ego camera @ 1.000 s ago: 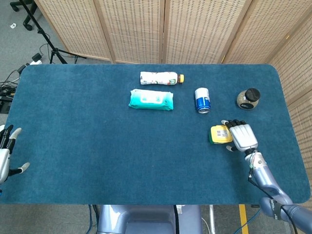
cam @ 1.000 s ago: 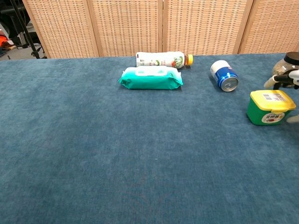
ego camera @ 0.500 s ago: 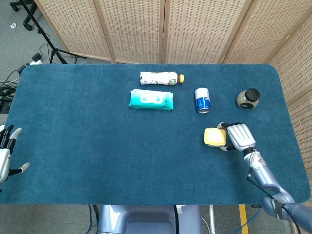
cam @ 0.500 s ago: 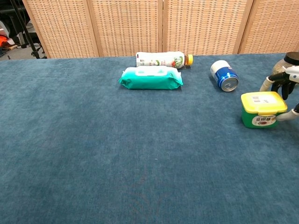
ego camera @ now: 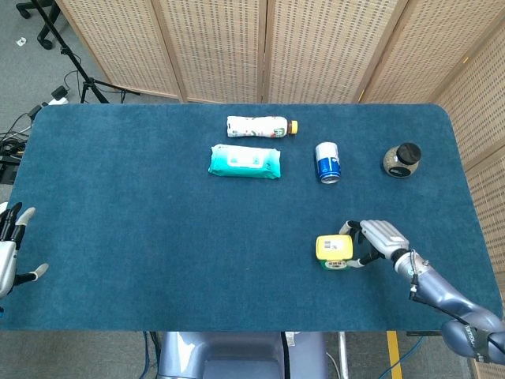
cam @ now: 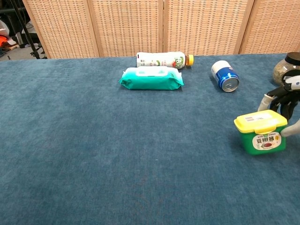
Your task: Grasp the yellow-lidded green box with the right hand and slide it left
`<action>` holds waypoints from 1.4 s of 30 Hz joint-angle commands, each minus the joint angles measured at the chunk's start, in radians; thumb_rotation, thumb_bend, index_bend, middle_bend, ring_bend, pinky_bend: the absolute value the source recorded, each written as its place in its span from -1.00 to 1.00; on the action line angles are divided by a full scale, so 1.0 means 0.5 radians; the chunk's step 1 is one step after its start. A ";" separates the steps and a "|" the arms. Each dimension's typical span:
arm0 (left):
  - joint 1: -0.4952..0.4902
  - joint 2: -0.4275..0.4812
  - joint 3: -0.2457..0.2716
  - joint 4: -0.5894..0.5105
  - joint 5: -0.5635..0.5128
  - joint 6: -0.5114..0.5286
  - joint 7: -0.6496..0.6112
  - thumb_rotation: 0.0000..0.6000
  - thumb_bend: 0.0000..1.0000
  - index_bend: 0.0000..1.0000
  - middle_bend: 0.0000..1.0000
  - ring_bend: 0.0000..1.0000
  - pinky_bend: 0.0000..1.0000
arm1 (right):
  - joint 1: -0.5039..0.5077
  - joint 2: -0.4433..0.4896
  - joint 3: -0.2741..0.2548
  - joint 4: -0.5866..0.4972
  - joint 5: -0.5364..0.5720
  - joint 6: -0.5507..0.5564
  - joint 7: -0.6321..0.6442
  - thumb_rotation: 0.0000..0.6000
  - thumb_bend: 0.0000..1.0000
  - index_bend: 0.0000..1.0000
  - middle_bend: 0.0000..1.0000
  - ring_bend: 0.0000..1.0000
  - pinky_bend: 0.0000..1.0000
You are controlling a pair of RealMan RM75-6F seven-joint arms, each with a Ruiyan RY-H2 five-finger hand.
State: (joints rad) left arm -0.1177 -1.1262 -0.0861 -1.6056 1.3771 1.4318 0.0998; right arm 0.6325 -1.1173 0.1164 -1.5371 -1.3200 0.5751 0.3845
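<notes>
Right hand grips the yellow-lidded green box, its white label readable.

On the blue bench a bottle lies on its side near the far edge, a teal wipes pack just in front of it. A blue can lies tipped over to the right; further right stands what looks like a dark-lidded jar. Wicker screens stand behind.

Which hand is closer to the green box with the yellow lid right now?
Right. The right hand is against the green box, its fingers wrapped around the box's right side. The left hand sits at the table's far left edge, well away from it.
</notes>
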 commanded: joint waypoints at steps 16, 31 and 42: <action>-0.005 -0.004 0.003 0.000 -0.001 -0.005 0.005 1.00 -1.00 -1.00 -1.00 -1.00 -1.00 | -0.097 0.008 0.128 0.065 0.224 0.104 0.348 1.00 0.06 -1.00 -1.00 -1.00 -0.99; -0.002 -0.006 0.012 -0.003 0.017 0.005 0.011 1.00 -1.00 -1.00 -1.00 -1.00 -1.00 | -0.187 -0.148 -0.034 -0.054 0.001 0.574 -0.624 1.00 -1.00 -1.00 -1.00 -1.00 -1.00; -0.004 0.005 0.006 0.004 0.003 -0.008 -0.021 1.00 -1.00 -1.00 -1.00 -1.00 -1.00 | -0.158 -0.585 -0.017 0.222 0.163 0.727 -1.100 1.00 -1.00 -1.00 -1.00 -1.00 -1.00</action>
State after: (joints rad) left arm -0.1195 -1.1236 -0.0830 -1.6039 1.3789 1.4279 0.0892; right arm 0.5511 -1.3812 0.1081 -1.4537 -1.2524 0.9220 -0.1434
